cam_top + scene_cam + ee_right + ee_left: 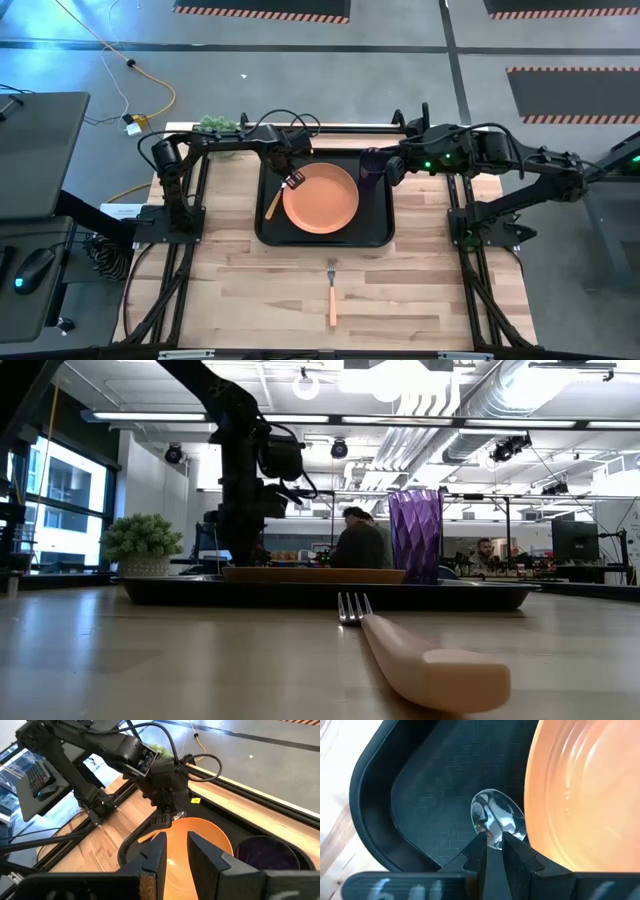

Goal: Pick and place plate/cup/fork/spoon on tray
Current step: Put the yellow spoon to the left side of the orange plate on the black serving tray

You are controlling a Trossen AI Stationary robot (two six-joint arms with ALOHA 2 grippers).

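The black tray (378, 228) lies mid-table. On it sit the orange plate (322, 197) and, in its far right corner, the purple cup (372, 163). My left gripper (293, 181) points down over the tray's left part, beside the plate's rim, shut on the spoon (497, 820). The spoon's yellow-orange handle (272, 206) sticks out toward the near left. The fork (332, 295) lies flat on the bare wood near the front edge. My right gripper (176, 852) hovers raised beside the cup, open, with nothing between its fingers. My left gripper pinches the spoon's neck (493, 836), just behind the silver bowl, between its two fingertips (479, 851). The fingers come from above, pointing down, and lie across the spoon. The bowl sits close over the tray floor beside the plate; I cannot tell whether it rests there.
A small potted plant (218, 124) stands at the table's far left corner. Bare wood stretches around the fork between the tray and the near edge. People (360, 542) sit in the room beyond the table.
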